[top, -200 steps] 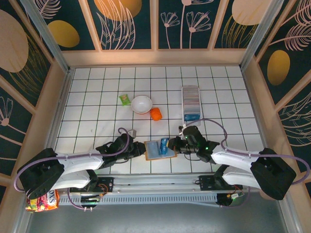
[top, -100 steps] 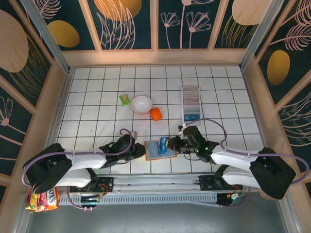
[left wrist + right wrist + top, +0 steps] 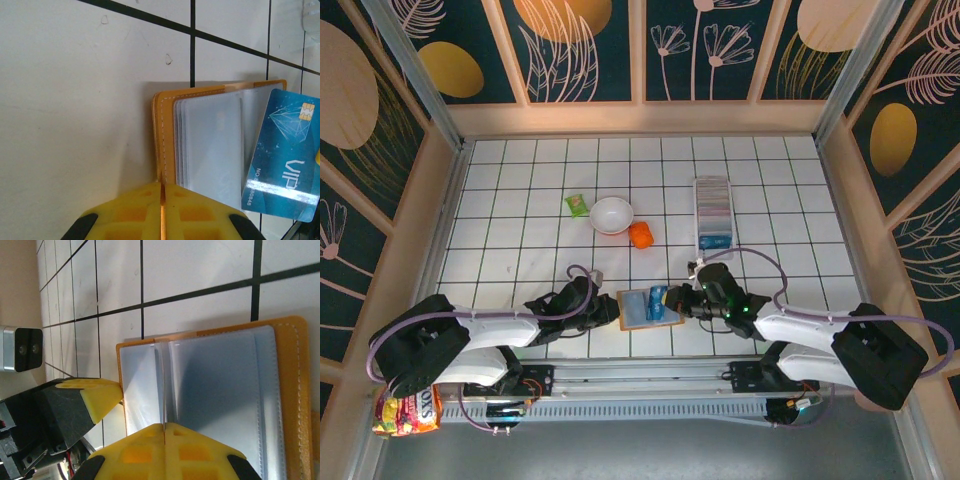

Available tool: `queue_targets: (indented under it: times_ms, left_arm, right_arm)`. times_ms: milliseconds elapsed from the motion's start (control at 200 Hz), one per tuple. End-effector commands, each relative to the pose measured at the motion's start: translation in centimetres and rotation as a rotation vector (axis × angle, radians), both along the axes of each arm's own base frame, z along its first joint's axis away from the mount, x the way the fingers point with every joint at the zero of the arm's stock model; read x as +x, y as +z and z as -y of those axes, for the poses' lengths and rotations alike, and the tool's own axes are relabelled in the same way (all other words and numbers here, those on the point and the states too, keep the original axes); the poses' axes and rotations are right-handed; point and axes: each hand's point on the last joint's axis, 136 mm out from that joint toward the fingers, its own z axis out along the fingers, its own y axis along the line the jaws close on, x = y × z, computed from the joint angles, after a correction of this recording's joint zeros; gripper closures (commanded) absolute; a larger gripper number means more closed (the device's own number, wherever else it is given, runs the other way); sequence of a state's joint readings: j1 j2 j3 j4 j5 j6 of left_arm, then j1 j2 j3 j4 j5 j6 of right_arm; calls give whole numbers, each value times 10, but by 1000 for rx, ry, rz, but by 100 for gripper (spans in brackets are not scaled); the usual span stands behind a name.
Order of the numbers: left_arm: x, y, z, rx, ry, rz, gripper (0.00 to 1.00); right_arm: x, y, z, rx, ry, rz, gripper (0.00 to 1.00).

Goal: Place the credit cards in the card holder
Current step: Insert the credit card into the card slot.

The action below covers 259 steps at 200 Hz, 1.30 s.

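1. The left gripper [image 3: 162, 189] is clenched on the left edge of the open tan-orange leather wallet [image 3: 167, 135], which lies on the white gridded bench [image 3: 520, 230].
2. The right gripper [image 3: 164, 429] grasps a bright blue credit card [image 3: 282, 155] over the wallet's clear sleeves.
3. The long white slotted card holder [image 3: 712, 200] lies farther back on the right, well apart from the wallet, with another blue card [image 3: 716, 241] in its near end.
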<state>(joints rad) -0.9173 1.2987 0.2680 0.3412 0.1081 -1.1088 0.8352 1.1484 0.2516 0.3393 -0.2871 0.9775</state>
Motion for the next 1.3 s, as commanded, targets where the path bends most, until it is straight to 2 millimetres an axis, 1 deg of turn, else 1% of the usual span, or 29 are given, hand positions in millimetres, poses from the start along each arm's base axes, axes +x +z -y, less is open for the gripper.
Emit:
queue_targets:
  times_ms: [0,35,210,520,706,841,1291]
  left_arm:
    - [-1,-4,1,4,6,-12,92]
    - [-1,-5,1,4,7,-15,92]
    - [-2,-6,3,3,-5,-20,93]
    - [-2,-5,3,1,-3,-21,94]
    - [-2,-5,4,-1,-4,-22,94]
    - [-2,-6,5,1,-10,-25,95]
    - [-4,-8,4,0,-12,-31,96]
  right_arm:
    - [-5,2,-4,48,6,-7,100]
    - [-5,4,-4,56,2,-6,100]
    - [-7,-3,-2,39,1,-20,100]
    - [-10,-1,-11,58,38,-27,100]
    - [-13,-7,-13,44,50,-52,100]
    - [-12,-7,-14,43,50,-54,100]
    - [-7,-7,-27,60,73,-55,100]
